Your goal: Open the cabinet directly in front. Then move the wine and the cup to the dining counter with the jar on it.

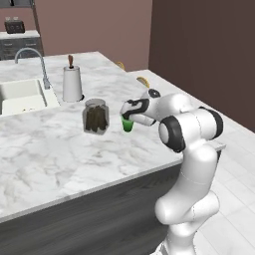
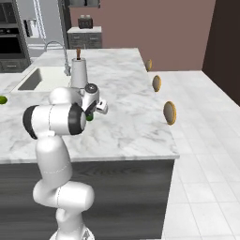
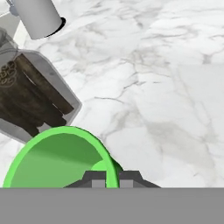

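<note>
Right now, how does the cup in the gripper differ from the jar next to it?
The cup is bright green and opaque; the jar is clear glass showing dark contents. The cup is shorter than the jar. The cup is open-topped and pinched at its rim by the gripper; the jar is lidded and stands free. Both are over the dining counter.

Glossy veined marble counter (image 1: 45, 149); clear glass jar (image 1: 96, 117); smooth green cup (image 3: 57, 159).

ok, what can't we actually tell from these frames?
- Cup base, left base view: gripper covers its top, so whether it touches the dining counter is unclear.
- Cup, right base view: mostly behind the arm.
- Jar, hand view: lid cut off by the left edge.
- Wine, cabinet: unknown from here.
</note>
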### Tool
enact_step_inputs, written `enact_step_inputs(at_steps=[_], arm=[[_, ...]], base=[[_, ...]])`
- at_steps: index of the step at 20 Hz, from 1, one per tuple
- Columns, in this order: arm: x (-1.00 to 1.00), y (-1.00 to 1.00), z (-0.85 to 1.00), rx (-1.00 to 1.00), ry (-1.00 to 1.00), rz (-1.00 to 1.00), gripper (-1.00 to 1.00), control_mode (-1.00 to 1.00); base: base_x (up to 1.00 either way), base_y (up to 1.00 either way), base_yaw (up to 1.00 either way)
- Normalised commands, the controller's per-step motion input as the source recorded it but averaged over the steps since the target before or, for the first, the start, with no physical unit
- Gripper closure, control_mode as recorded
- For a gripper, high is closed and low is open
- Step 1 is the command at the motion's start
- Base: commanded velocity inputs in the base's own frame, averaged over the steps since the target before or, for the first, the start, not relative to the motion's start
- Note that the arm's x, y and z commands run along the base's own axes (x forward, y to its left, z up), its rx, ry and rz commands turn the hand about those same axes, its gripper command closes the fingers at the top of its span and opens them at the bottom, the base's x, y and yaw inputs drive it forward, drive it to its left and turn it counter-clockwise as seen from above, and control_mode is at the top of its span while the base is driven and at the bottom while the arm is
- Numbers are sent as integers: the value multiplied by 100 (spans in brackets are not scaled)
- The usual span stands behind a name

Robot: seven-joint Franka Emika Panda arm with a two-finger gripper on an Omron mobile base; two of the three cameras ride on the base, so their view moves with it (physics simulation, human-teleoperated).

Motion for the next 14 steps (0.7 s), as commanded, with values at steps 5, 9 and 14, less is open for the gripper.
enact_step_inputs(at_steps=[5,9,14], arm=[[21,0,-17,0,3,0,100,-100],[24,0,-22,0,6,0,100,-100],[4,0,-4,0,3,0,100,-100]], base=[[0,0,0],[0,0,0],[0,0,0]])
